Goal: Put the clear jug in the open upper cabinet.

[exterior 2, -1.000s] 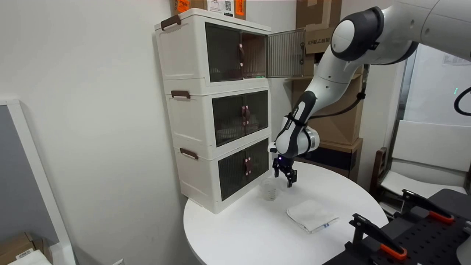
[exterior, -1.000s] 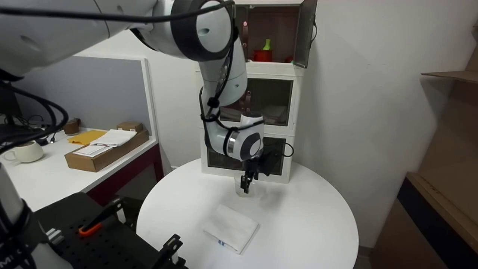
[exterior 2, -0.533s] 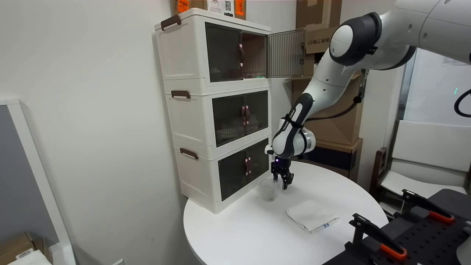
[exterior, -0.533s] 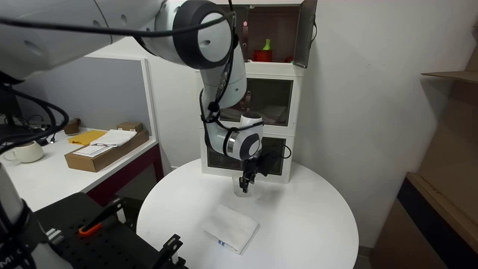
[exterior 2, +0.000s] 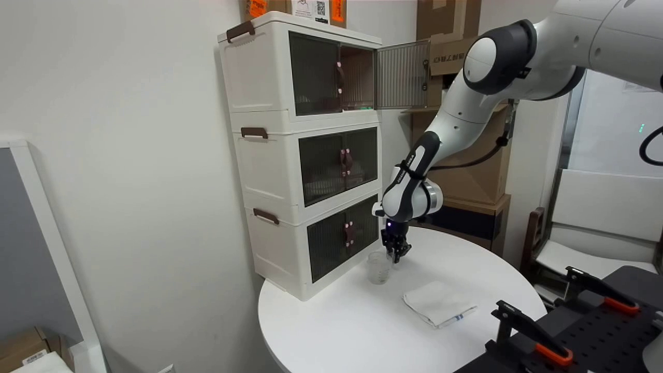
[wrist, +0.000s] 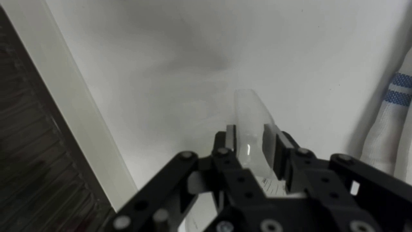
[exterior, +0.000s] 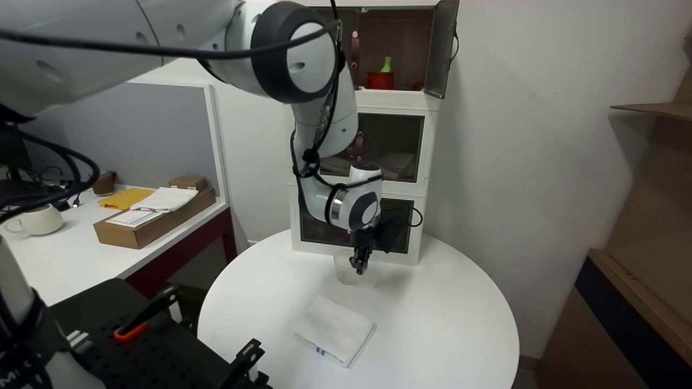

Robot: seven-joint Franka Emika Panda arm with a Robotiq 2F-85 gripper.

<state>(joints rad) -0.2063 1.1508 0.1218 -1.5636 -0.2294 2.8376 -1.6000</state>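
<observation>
One round white table (exterior: 432, 324), and on it one small, see-through, colourless plastic jug (exterior: 342, 271) and one folded white cloth (exterior: 335, 330), with two blue stripes in sight in the wrist view. Place of the jug: upright on the tabletop, near the cloth, just in front of the lowest of three stacked white plastic boxes (exterior 2: 279, 254) and well below the open upper cabinet (exterior: 400, 32) with its dark brown inner walls. In the wrist view, on either side of one clear jug handle (wrist: 249, 109), the two fingers (wrist: 230, 138) of one black gripper (wrist: 252, 135), set narrow and holding that handle. In an exterior view, one jug body (exterior 2: 378, 270) just left of the gripper, with one white jointed arm (exterior 2: 456, 124) above, from the right.

Six dark glazed doors (exterior 2: 316, 72) across the boxes, two to each: five closed, one swung wide to the right at the top. Inside that cabinet: one red pot (exterior: 380, 81), one lime-green thing (exterior: 386, 65) at its top, one red thing (exterior: 418, 86) farther right, too small to name.

At the left in an exterior view, on one white desk (exterior: 59, 265): one white mug (exterior: 40, 220), one flat yellow envelope (exterior: 126, 198), two brown cardboard cartons (exterior: 173, 220), one long and one small. At the near right in an exterior view: two black clamps (exterior 2: 528, 329) with orange-red handles.
</observation>
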